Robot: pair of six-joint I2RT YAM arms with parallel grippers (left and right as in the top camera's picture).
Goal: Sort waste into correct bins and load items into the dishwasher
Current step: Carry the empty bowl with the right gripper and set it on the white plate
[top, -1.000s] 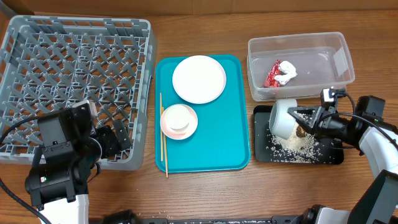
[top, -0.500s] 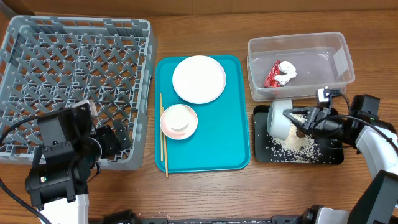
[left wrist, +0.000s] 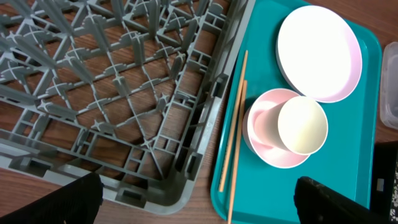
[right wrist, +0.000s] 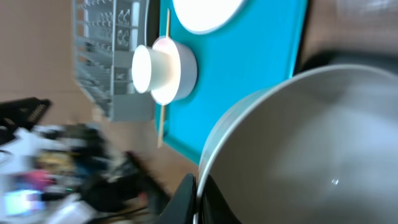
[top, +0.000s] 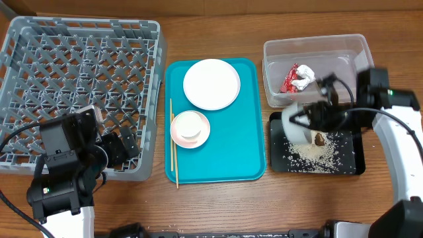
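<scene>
My right gripper (top: 307, 119) is shut on the rim of the white bowl (top: 293, 123) and holds it tilted on its side over the black tray (top: 357, 157). Rice grains (top: 310, 156) and a dark lump (top: 320, 139) lie in that tray. In the right wrist view the fingers (right wrist: 186, 194) pinch the bowl's rim (right wrist: 214, 152). The clear tub (top: 344, 66) holds the red wrapper (top: 288, 80) and the white paper scrap (top: 305, 75). The plate (top: 211, 84), the cup (top: 190, 129) on a small dish and the chopsticks (top: 173, 142) lie on the teal tray. My left gripper (top: 114, 149) is open over the grey rack's (top: 79, 73) front edge.
The teal serving tray (top: 231, 152) lies between the rack and the two bins. In the left wrist view the rack's front corner (left wrist: 186, 193) sits close to the teal tray's edge (left wrist: 217, 186) and the chopsticks (left wrist: 235, 137). Bare wooden table runs along the front.
My right arm has turned, its gripper still over the black tray, with the bowl still held and shifted slightly left. The left arm has not moved.
</scene>
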